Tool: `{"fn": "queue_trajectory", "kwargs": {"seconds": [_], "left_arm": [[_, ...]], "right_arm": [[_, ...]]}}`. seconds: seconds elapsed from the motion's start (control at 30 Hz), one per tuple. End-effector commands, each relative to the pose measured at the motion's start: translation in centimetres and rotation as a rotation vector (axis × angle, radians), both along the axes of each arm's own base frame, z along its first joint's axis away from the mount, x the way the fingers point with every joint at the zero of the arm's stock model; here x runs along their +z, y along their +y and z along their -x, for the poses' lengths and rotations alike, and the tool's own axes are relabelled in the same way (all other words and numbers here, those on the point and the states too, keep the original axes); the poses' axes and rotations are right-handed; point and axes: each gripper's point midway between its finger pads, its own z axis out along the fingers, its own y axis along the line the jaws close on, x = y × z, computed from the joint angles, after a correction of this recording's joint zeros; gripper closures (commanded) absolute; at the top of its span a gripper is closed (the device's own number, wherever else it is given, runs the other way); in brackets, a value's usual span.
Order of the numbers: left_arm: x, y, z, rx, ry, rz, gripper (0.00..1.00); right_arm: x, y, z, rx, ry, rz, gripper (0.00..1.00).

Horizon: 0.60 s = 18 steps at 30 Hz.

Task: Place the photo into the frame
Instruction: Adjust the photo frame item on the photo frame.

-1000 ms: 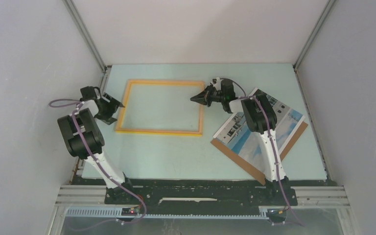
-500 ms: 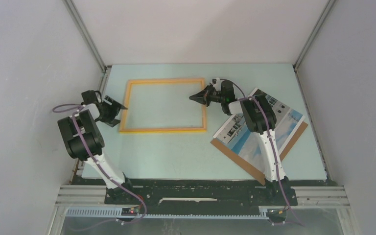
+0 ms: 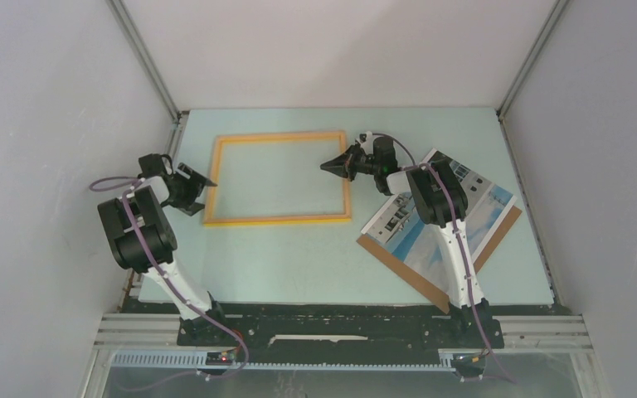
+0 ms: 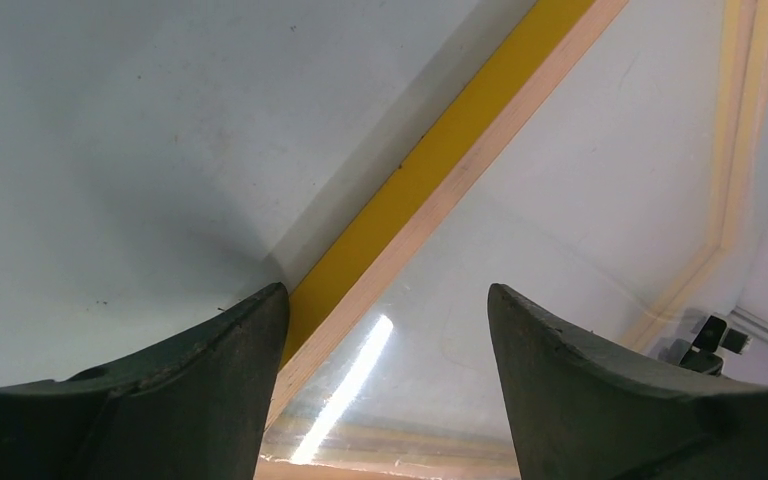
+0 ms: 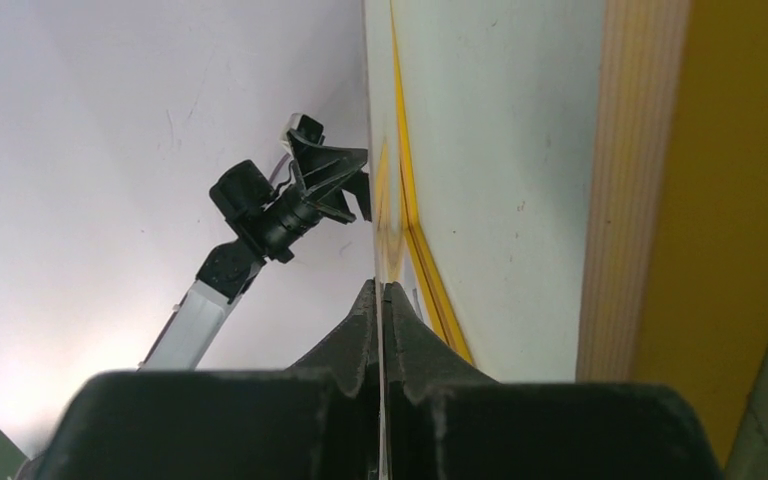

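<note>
Pincer on the left (image 4: 385, 300) wide apart astride frame (image 4: 440, 160) rim; right pincer (image 5: 380, 300) closed on edge of clear pane.

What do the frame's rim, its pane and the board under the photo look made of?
The frame rim looks like wood: pale grain on top, matte yellow paint on its side. The pane is clear glass or acrylic, unclear which; it shows a bright glare streak. The board is brown, matte, probably fibreboard or card.
</note>
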Motion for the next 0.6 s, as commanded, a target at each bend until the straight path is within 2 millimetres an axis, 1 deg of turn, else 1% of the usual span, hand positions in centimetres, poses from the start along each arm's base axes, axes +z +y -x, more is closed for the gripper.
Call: {"fn": "queue_trajectory", "kwargs": {"seconds": [0.0, 0.07, 0.13, 0.17, 0.23, 0.33, 0.4, 0.47, 0.57], "left_arm": [[0.2, 0.2, 1.3, -0.025, 0.047, -0.047, 0.2], [0.6, 0.7, 1.1, -0.043, 0.046, -0.087, 0.29], [1.4, 1.5, 0.8, -0.058, 0.065, -0.15, 0.32], [1.9, 1.8, 0.4, -0.065, 0.073, -0.19, 0.32], [3.1, 2.1, -0.8, -0.08, 0.057, -0.243, 0.28], [4.1, 2.0, -3.4, -0.114, 0.017, -0.271, 0.25], [4.9, 2.9, -5.0, -0.131, 0.017, -0.359, 0.25], [5.1, 3.5, -6.3, -0.144, 0.009, -0.408, 0.26], [5.2, 3.9, -8.2, -0.149, -0.023, -0.419, 0.28]], "right_arm": [[1.0, 0.9, -0.7, -0.012, -0.087, 0.012, 1.0], [1.0, 1.0, -0.8, -0.013, -0.093, 0.019, 1.0], [0.8, 0.9, -0.9, -0.014, -0.091, 0.025, 1.0], [0.7, 0.9, -0.9, -0.013, -0.093, 0.023, 1.0], [0.7, 0.9, -0.8, -0.01, -0.092, 0.017, 1.0], [0.5, 0.9, -0.8, -0.009, -0.09, 0.017, 1.0], [0.6, 0.8, -0.9, -0.009, -0.094, 0.016, 1.0], [0.6, 0.8, -0.8, -0.007, -0.098, 0.016, 1.0], [0.6, 0.6, -1.0, -0.013, -0.105, 0.02, 1.0]]}}
